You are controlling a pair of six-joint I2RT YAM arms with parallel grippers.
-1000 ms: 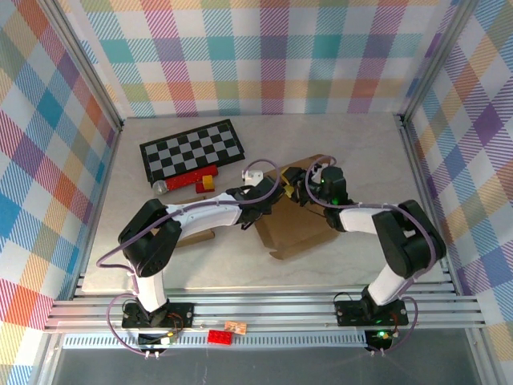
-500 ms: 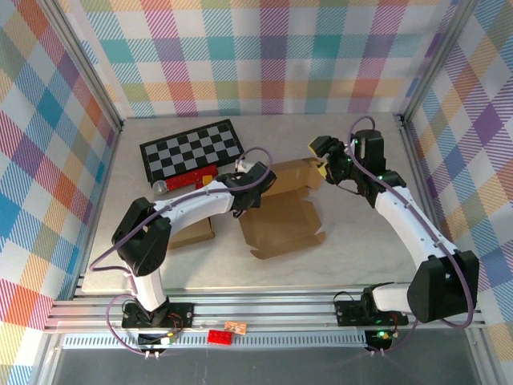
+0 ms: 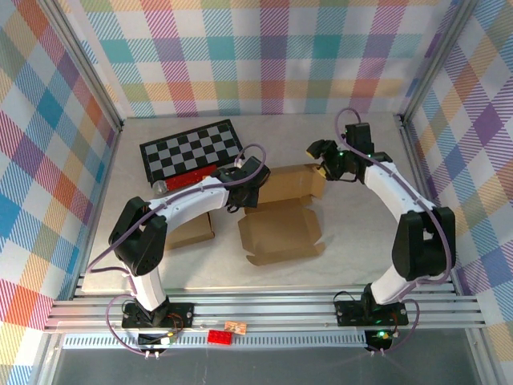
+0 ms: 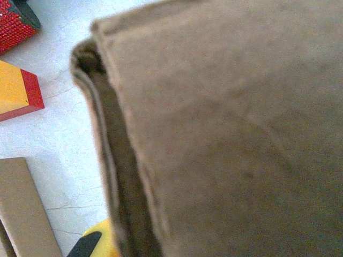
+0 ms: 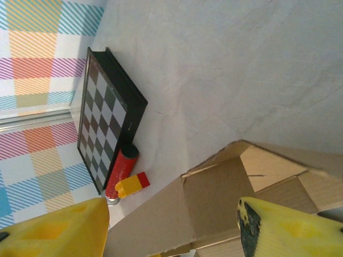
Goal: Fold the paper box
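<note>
The paper box (image 3: 280,231) is lying partly folded. The right gripper (image 3: 323,160) is hanging at its upright rear wall, fingers spread wide. The left gripper (image 3: 247,183) is sitting close against the cardboard, and I cannot tell its grip.

The tabletop (image 3: 361,233) is pale, with thin cracks like marble. Bright checked walls (image 3: 264,56) stand on three sides, with squares of pink, blue, yellow, green and purple. Grey metal posts (image 3: 93,72) run up the corners. Silver rails (image 3: 264,309) lie along the near edge. The light is soft and even.
</note>
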